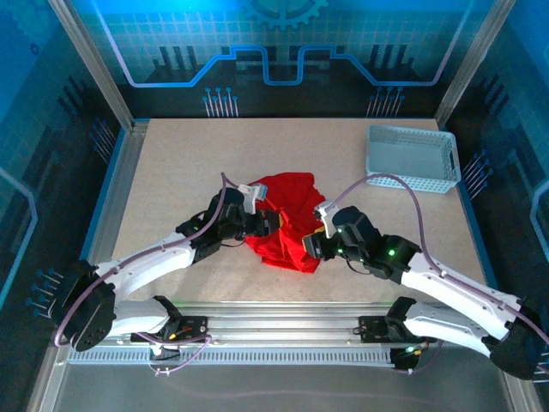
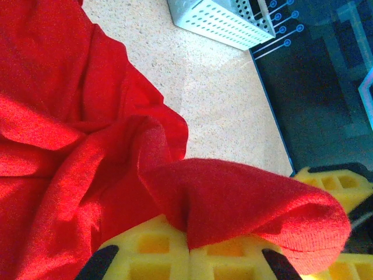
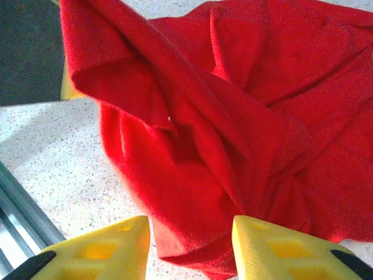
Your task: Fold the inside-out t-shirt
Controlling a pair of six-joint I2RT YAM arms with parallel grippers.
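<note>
The red t-shirt [image 1: 287, 219] lies crumpled in a heap at the middle of the table. My left gripper [image 1: 268, 223] is at its left edge, shut on a fold of the red cloth [image 2: 233, 201] that bulges over its yellow fingers [image 2: 145, 248]. My right gripper [image 1: 314, 245] is at the heap's right edge, open, and its yellow fingers [image 3: 274, 245] straddle a hanging edge of the t-shirt [image 3: 192, 192] without pinching it. No white neck label is visible.
A white mesh basket [image 1: 412, 156] stands at the back right of the table; its corner [image 2: 221, 20] appears in the left wrist view. Bare speckled tabletop [image 1: 171, 172] surrounds the heap. A metal rail [image 1: 283, 322] runs along the near edge.
</note>
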